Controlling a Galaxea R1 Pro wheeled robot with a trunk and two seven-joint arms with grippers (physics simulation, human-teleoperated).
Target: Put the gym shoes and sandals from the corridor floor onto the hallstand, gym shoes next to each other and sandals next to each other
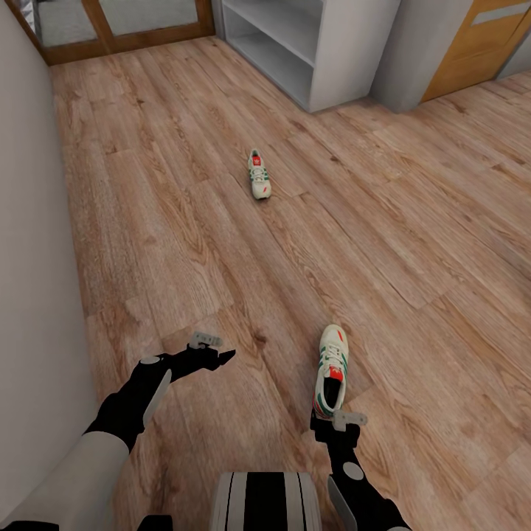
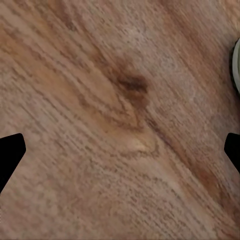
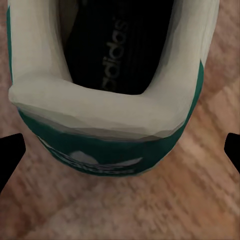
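Observation:
One gym shoe (image 1: 331,372) lies on the corridor floor (image 1: 184,221) close in front of me, toe pointing away. My right gripper (image 1: 333,428) sits just behind its heel, open; in the right wrist view the green-trimmed heel (image 3: 107,125) fills the space ahead of the wide-apart fingers (image 3: 11,152). The second gym shoe (image 1: 259,175) lies farther off, near the middle of the floor. My left gripper (image 1: 221,358) hovers open over bare planks (image 2: 120,100), left of the near shoe, whose edge (image 2: 236,65) just shows. The sandals are out of view.
A white open-shelved unit (image 1: 324,59) stands at the far end; I cannot tell whether it is the hallstand. A wall (image 1: 29,258) runs close along my left. A wood-framed glass door (image 1: 125,37) is far left, an orange-brown door (image 1: 479,51) far right.

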